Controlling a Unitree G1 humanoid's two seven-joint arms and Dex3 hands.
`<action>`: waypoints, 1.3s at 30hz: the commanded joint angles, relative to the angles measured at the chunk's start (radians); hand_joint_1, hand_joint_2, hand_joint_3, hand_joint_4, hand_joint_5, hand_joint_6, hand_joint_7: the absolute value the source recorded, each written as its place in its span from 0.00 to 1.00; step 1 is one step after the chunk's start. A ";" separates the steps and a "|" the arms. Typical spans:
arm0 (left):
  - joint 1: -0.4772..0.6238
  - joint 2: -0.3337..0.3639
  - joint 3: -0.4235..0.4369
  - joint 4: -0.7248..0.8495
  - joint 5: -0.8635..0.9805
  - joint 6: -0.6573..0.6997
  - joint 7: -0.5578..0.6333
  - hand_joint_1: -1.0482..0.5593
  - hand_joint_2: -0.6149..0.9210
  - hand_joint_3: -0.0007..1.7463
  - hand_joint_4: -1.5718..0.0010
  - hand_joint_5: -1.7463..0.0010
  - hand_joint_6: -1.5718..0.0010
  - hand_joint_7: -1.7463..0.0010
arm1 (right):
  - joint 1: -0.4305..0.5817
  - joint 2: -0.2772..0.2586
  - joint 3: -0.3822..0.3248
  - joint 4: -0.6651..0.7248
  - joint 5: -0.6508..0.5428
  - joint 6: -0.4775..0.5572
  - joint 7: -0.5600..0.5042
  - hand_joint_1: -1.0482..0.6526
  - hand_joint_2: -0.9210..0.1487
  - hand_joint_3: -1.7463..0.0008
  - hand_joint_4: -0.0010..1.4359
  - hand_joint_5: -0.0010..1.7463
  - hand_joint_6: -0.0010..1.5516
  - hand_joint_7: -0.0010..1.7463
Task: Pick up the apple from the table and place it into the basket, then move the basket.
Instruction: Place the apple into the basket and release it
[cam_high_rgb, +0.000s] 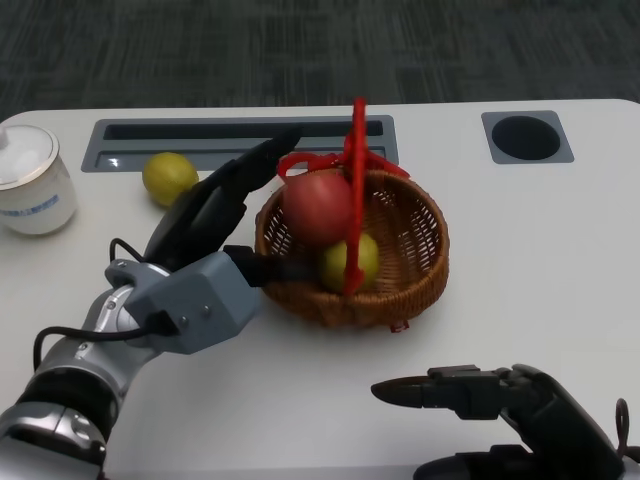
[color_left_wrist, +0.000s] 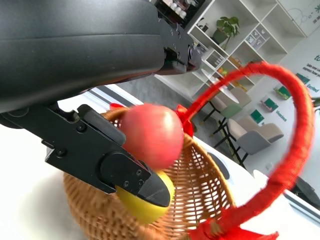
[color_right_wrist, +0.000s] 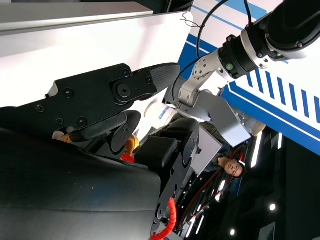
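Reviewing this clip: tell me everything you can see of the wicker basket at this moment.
The basket is a round, shallow bowl of brown woven wicker, upright on the white table. A red wrapped hoop handle arches over it, with red ribbon at its base. Inside lies a yellow-green fruit, and a red apple is just dropping in. The left hand reaches over the near-left rim, its fingers by the apple; whether it touches the wicker is unclear. The right hand lies apart.
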 joint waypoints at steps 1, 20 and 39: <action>-0.020 0.026 0.006 -0.025 -0.009 -0.020 -0.001 0.17 0.92 0.01 0.98 0.99 0.97 0.99 | -0.018 -0.027 -0.014 -0.005 0.017 -0.016 -0.002 0.33 0.00 0.98 0.58 0.00 0.50 0.00; 0.229 0.106 0.061 -0.283 -0.165 -0.195 -0.150 0.25 0.91 0.00 0.85 0.98 0.86 0.99 | -0.276 -0.216 -0.123 0.007 -0.007 -0.062 0.010 0.33 0.00 0.96 0.56 0.00 0.47 0.00; 0.440 0.136 0.149 -0.453 -0.225 -0.191 -0.208 0.23 0.89 0.00 0.70 0.98 0.73 0.98 | -0.631 -0.178 -0.051 0.407 -0.196 -0.088 0.003 0.31 0.06 1.00 0.58 0.01 0.51 0.01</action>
